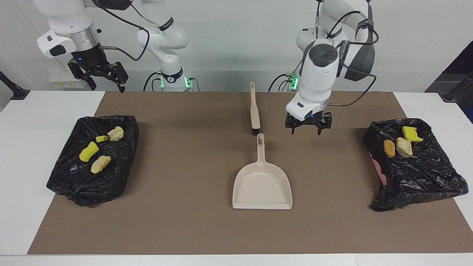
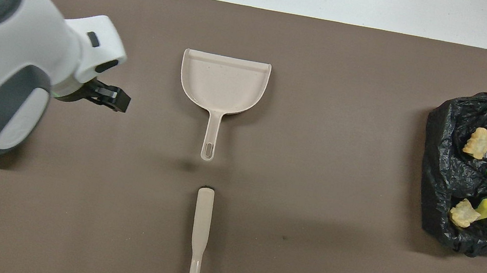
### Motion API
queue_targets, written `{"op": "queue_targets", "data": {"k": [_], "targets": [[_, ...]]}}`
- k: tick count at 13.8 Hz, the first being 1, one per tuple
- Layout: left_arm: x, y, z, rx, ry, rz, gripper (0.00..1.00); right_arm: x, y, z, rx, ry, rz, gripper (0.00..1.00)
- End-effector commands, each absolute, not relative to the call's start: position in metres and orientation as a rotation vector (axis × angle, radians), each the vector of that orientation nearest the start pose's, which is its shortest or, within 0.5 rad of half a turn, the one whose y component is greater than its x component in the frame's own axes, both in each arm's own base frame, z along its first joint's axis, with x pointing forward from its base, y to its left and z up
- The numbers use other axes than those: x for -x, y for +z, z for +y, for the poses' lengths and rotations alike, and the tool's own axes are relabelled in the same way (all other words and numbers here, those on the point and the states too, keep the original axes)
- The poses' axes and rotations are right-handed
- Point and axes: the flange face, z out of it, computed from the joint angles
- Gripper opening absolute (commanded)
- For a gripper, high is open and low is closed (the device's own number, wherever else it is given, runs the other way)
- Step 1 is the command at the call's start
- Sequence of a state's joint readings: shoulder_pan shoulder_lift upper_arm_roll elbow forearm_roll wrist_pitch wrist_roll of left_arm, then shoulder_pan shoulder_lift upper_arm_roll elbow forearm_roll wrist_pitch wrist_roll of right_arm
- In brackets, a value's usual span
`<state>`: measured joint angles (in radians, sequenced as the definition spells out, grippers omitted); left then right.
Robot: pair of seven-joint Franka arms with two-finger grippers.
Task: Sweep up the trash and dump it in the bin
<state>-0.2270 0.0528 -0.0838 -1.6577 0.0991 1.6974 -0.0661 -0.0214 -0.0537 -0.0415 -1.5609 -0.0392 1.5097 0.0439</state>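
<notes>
Hovering over the bare brown mat (image 1: 184, 229) between the dustpan (image 1: 262, 186) and the bin at the left arm's end of the table, the left gripper (image 1: 306, 130) hangs with jaws released, holding nothing. Dustpan lies flat mid-mat, handle pointing toward the robots; the brush (image 1: 254, 111) lies just nearer to the robots, in line with that handle, a small gap between them. Right gripper (image 1: 105, 83) waits raised over the bin at the right arm's end, jaws spread and empty. Trash is all in the two black-lined bins: four scraps (image 1: 97, 150) in the bin (image 1: 92, 184) at the right arm's end, three scraps (image 1: 402, 142) in the bin (image 1: 421, 173) at the left arm's end. Overhead view: the left arm hides the bin at its end.
</notes>
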Motion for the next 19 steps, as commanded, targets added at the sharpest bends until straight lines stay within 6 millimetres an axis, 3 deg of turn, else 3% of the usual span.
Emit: {"op": "queue_targets", "data": {"k": [1,5,6,8,13,19], "targets": [[-0.538,0.6,-0.131,3.035,-0.054,0.458,1.0,-0.523,0.654,-0.038,3.156,0.0,0.199,1.0],[-0.535,0.646,-0.061,3.066,-0.096,0.44,1.0,-0.516,0.652,-0.03,3.124,0.069,0.193,1.0],[-0.534,0.662,-0.049,3.098,-0.117,0.43,1.0,-0.514,0.652,-0.03,3.123,0.086,0.193,1.0],[-0.535,0.672,-0.029,3.127,-0.049,0.375,1.0,-0.515,0.653,-0.031,3.124,0.079,0.186,1.0],[-0.547,0.681,-0.023,3.137,-0.027,0.38,1.0,-0.515,0.652,-0.03,3.124,0.082,0.183,1.0],[-0.543,0.688,-0.017,3.135,-0.041,0.359,1.0,-0.515,0.652,-0.031,3.124,0.079,0.186,1.0]]}}
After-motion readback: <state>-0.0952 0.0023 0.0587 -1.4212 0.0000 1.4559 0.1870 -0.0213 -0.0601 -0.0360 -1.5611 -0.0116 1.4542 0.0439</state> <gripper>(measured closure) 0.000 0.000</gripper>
